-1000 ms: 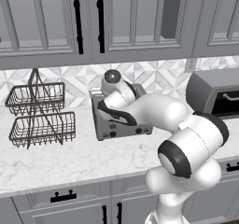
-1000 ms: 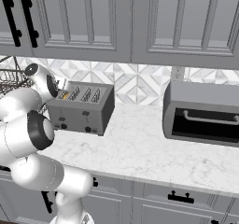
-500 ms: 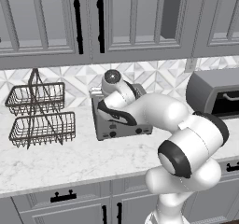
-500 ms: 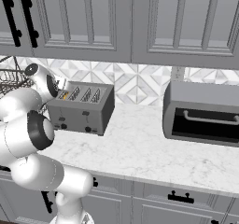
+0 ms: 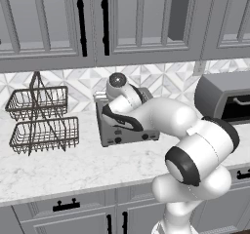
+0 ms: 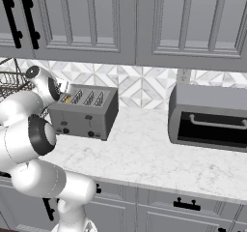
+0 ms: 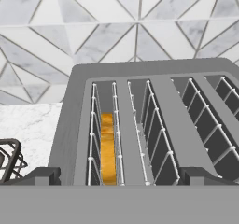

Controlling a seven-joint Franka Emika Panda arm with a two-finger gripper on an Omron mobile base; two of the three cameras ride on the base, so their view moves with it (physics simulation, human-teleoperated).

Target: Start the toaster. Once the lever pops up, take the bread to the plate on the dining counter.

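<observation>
While the bread (image 7: 108, 148) sits low in the toaster (image 6: 84, 112), the tool (image 7: 119, 178), jaws wide, should straddle that slot before lowering straight.

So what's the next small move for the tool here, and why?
Probably hold the tool still above the toaster and wait for the lever to pop up. The hand view looks down into the toaster, where the golden slice sits in the leftmost slot, roughly between the finger tips that flank it. The bread's lever shows, pushed down, though the arm covers part of the toaster's front in the left base view.
</observation>
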